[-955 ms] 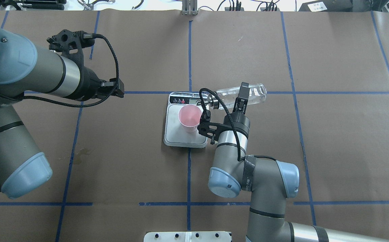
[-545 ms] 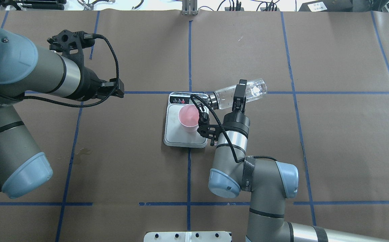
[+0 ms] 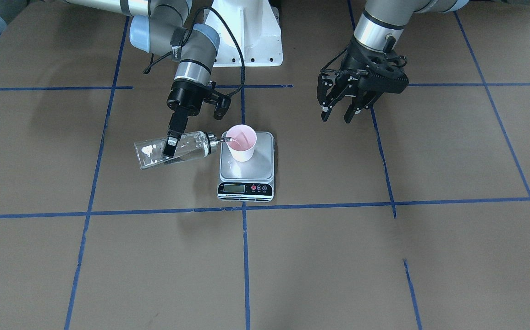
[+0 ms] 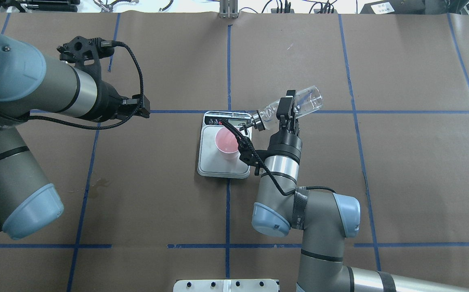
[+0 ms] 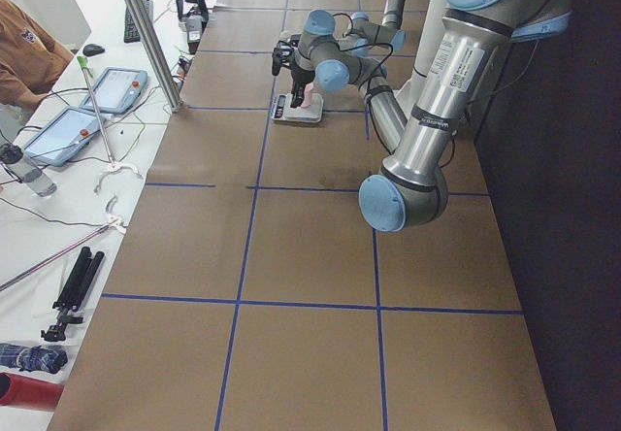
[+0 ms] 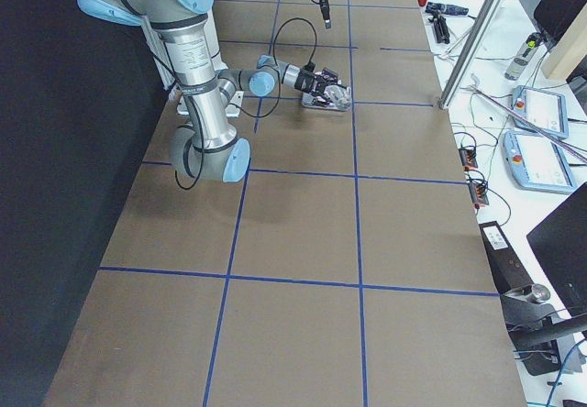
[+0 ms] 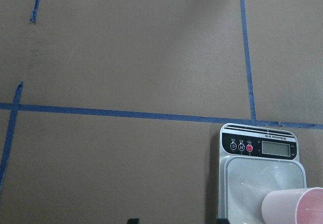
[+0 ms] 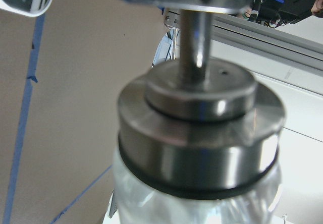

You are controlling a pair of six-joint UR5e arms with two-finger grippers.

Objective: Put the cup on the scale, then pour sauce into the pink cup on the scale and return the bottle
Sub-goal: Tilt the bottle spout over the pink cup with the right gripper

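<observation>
The pink cup (image 3: 241, 143) (image 4: 227, 142) stands upright on the scale (image 3: 246, 172) (image 4: 218, 164) at mid table. My right gripper (image 3: 169, 149) (image 4: 287, 109) is shut on the clear glass bottle (image 3: 173, 151) (image 4: 299, 105). The bottle is tipped with its metal spout at the cup's rim, and clear sauce (image 3: 187, 157) lies along its lower side. The right wrist view is filled by the bottle's collar (image 8: 202, 138). My left gripper (image 3: 338, 117) (image 4: 143, 107) hangs open and holds nothing, well off to the scale's side. Its wrist view shows the scale (image 7: 260, 148) and the cup (image 7: 295, 206).
Brown paper with blue tape lines (image 4: 228, 61) covers the table. The robot's white base plate (image 3: 246, 41) (image 4: 226, 285) sits at the near edge. A small stain (image 4: 96, 186) marks the paper. A side desk with tablets (image 5: 63, 130) and a seated person (image 5: 24, 48) borders the table.
The right wrist has turned and the bottle's base has swung up, so the bottle tilts more steeply toward the cup. The left arm has not moved.
</observation>
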